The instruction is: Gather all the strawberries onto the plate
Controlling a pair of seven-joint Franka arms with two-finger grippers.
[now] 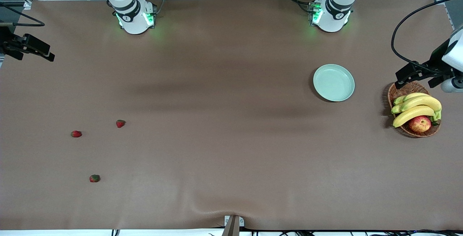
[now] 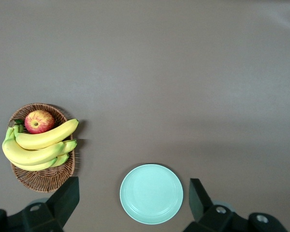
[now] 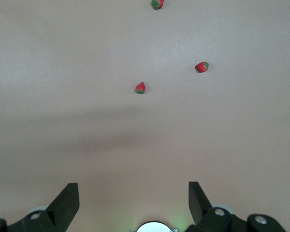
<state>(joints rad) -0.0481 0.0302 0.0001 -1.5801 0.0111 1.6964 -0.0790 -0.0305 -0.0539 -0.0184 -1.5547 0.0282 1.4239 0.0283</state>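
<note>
A matt brown sheet, like smooth paper or cloth, covers the table (image 1: 231,156) and puckers into a soft fold at the edge nearest the front camera. The pale mint plate (image 1: 334,82) looks glossy and smooth, like glazed ceramic or plastic. The basket (image 1: 396,93) is rough brown wicker. Bananas (image 1: 416,107) and an apple (image 1: 419,123) in it have a waxy sheen. Three strawberries (image 1: 120,123) (image 1: 76,134) (image 1: 94,178) look dull red. Both arms wear glossy white plastic shells; the gripper fingers (image 2: 63,200) (image 3: 199,198) are matt black.
</note>
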